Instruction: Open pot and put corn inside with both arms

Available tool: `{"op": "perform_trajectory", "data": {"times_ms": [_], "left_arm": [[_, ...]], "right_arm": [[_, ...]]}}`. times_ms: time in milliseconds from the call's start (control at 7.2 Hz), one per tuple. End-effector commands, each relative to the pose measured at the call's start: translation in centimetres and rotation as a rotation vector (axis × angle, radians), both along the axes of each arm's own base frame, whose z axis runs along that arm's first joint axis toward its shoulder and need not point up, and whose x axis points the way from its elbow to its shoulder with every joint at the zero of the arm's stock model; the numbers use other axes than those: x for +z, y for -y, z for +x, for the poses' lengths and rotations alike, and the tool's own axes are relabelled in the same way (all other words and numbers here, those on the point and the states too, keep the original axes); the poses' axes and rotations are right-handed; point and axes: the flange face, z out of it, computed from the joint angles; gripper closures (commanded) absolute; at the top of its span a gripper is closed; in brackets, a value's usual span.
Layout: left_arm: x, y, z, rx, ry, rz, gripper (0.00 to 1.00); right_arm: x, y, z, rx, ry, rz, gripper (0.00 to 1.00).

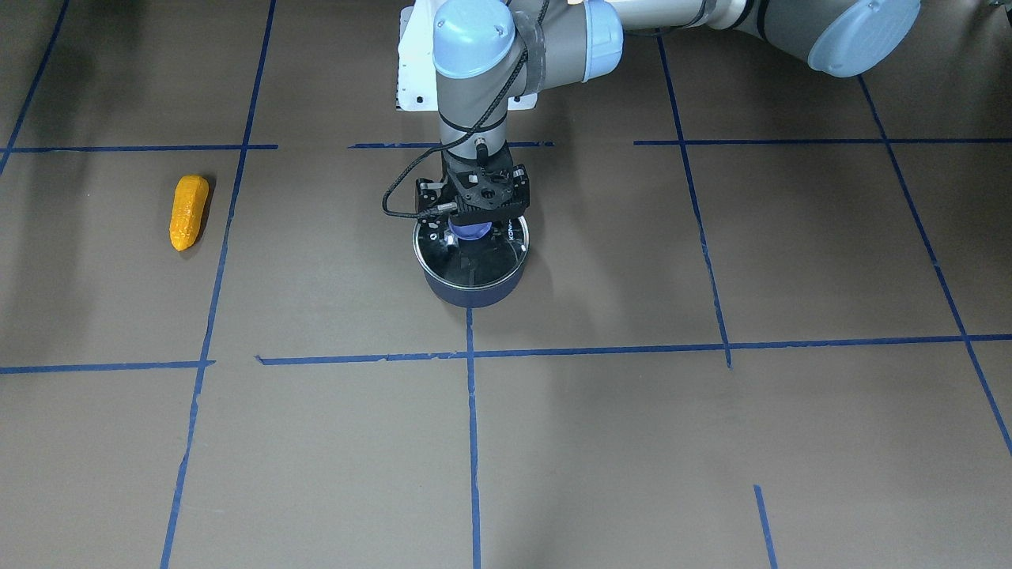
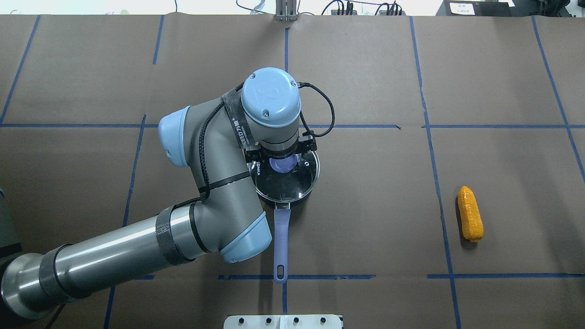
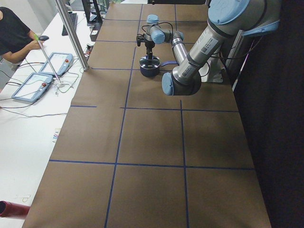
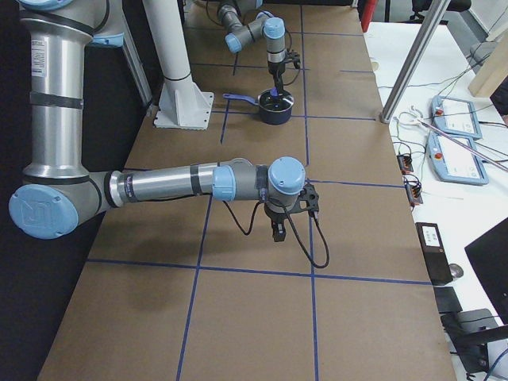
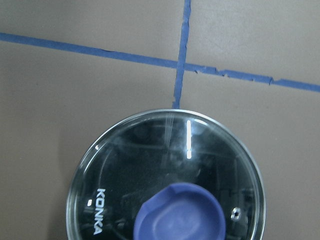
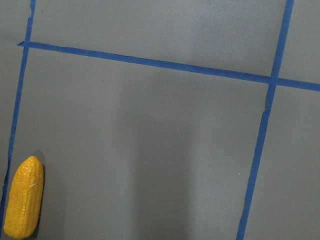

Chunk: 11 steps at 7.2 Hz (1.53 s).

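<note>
The dark navy pot point(image 1: 470, 294) stands mid-table with its round glass lid point(image 1: 474, 267) on it. Its purple-blue handle point(image 2: 281, 237) points toward the robot's base. My left gripper point(image 1: 473, 229) is down over the lid, its fingers on either side of the purple knob point(image 2: 282, 163). I cannot tell whether they press on it. The left wrist view shows the lid point(image 5: 150, 165) and knob point(image 5: 180, 215) close below. The orange-yellow corn point(image 2: 470, 214) lies flat on the robot's right side. My right gripper point(image 4: 279, 232) hovers above the table away from the corn point(image 6: 23, 197). I cannot tell whether it is open or shut.
Blue tape lines grid the brown table. The white base mount point(image 2: 283, 321) sits at the near edge. A metal pole point(image 4: 413, 59) and teach pendants point(image 4: 452, 117) stand on the operators' side. A person point(image 3: 14, 33) sits at the far side table.
</note>
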Motion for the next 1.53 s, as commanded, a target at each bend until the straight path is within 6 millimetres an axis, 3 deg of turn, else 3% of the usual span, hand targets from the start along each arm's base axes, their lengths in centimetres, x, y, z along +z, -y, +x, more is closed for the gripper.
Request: {"op": "perform_trajectory", "data": {"times_ms": [0, 139, 278, 417, 556, 694, 972, 1250, 1389], "left_arm": [[-0.1, -0.1, -0.1, 0.003, -0.004, -0.002, 0.79], [-0.3, -0.3, -0.3, 0.005, -0.011, 0.0, 0.96], [-1.2, -0.5, -0.8, 0.003, -0.027, 0.005, 1.0], [-3.3, -1.6, -3.2, -0.002, -0.06, 0.024, 1.0], [-4.3, -1.3, -7.4, -0.029, -0.065, 0.036, 1.0], [-0.5, -1.9, -10.7, -0.016, -0.042, 0.045, 1.0], [9.1, -3.0, -17.3, 0.09, 0.048, 0.163, 1.0], [18.5, -2.8, -16.9, 0.106, 0.008, 0.178, 1.0], [22.1, -2.1, -14.5, 0.113, -0.033, 0.144, 1.0]], "right_arm": [[0.1, 0.0, -0.2, -0.005, 0.0, -0.002, 0.0], [0.1, 0.0, -0.4, -0.008, 0.0, -0.004, 0.0], [0.1, 0.0, -0.8, -0.016, 0.0, -0.004, 0.0], [0.1, 0.0, -1.0, -0.022, -0.002, -0.003, 0.0], [0.2, 0.0, -1.0, -0.022, -0.003, -0.005, 0.0], [0.4, 0.0, -1.1, -0.024, -0.004, -0.008, 0.0], [0.5, 0.0, -1.4, -0.03, -0.006, -0.011, 0.0], [0.6, 0.0, -1.7, -0.037, -0.004, -0.012, 0.0], [0.6, 0.0, -1.8, -0.039, -0.004, -0.012, 0.0]]}}
